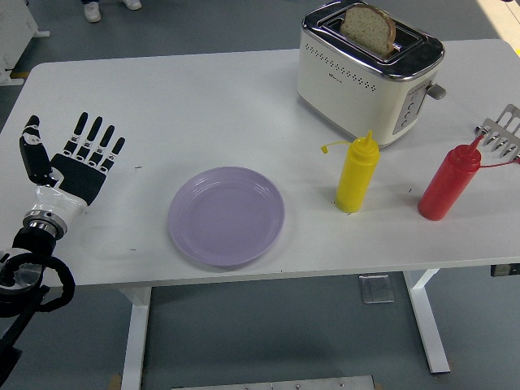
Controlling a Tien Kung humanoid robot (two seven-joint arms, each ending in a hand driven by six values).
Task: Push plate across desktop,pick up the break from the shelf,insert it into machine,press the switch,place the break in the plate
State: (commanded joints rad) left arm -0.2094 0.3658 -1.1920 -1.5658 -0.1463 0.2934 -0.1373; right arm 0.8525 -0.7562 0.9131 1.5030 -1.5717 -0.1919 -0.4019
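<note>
- White table (203, 97), spanning nearly the whole head view, bare apart from a handful of kitchen items; grey floor visible beyond the far edge and beneath the near one, with white table legs below.
- Cream toaster (366, 77) at the far right of the table, chrome top, lever on its right end.
- Slice of bread (367, 26) standing upright in the toaster slot, its upper half still proud of the top; so insertion judged done, pressing not yet.
- Lilac plate (227, 215) near the middle of the near edge, empty, awaiting the toast.
- Left hand (75, 158) held above the left edge of the table, palm up, fingers (96, 134) fully spread, holding nothing.
- Right hand absent from the view; nothing to be said of its fingers.
- Red squeeze bottle (448, 185) toward the near right corner, just beside the prongs of a metal rack (502, 134) at the right edge.
- Yellow squeeze bottle (357, 174) just in front of the toaster, between plate and red bottle.
- Step in hand, as judged: pressing the switch. Next move calling for the right arm to reach in over the right edge and push the lever down without knocking either bottle.
</note>
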